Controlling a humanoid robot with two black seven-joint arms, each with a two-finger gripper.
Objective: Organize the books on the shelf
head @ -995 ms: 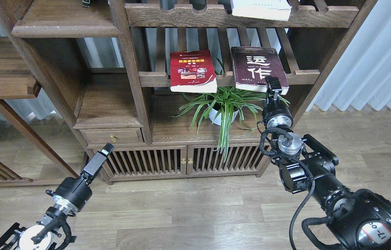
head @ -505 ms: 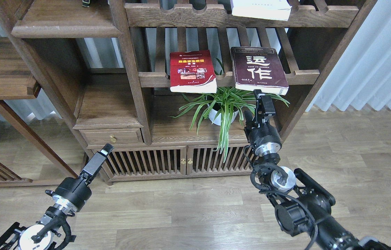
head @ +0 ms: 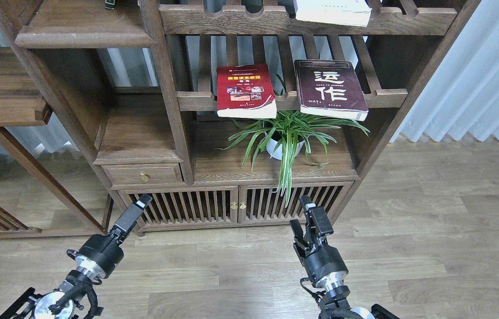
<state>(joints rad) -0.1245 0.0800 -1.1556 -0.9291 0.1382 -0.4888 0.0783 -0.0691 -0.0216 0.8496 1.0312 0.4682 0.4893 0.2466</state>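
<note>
A red book (head: pixel 245 91) and a dark maroon book (head: pixel 330 88) lie side by side on a slatted rack, their front edges hanging over its rail. A white book (head: pixel 333 11) lies on the slatted rack above them. The solid plank shelf (head: pixel 81 29) is at the upper left and holds no book. My right gripper (head: pixel 307 223) is in front of the cabinet doors. It is open and holds nothing. My left gripper (head: pixel 136 212) points up toward the cabinet's left corner; its fingers show as one dark bar.
A potted spider plant (head: pixel 285 137) stands on the cabinet top under the two books. A second solid plank (head: pixel 138 137) with a drawer (head: pixel 143 175) below it sits left of the plant. Slatted cabinet doors (head: pixel 236 206) are behind both grippers. White curtains (head: pixel 475 75) hang at the right.
My right arm has drawn back and slightly down from the maroon book's front edge. The left gripper has dropped slightly. The books have not moved.
</note>
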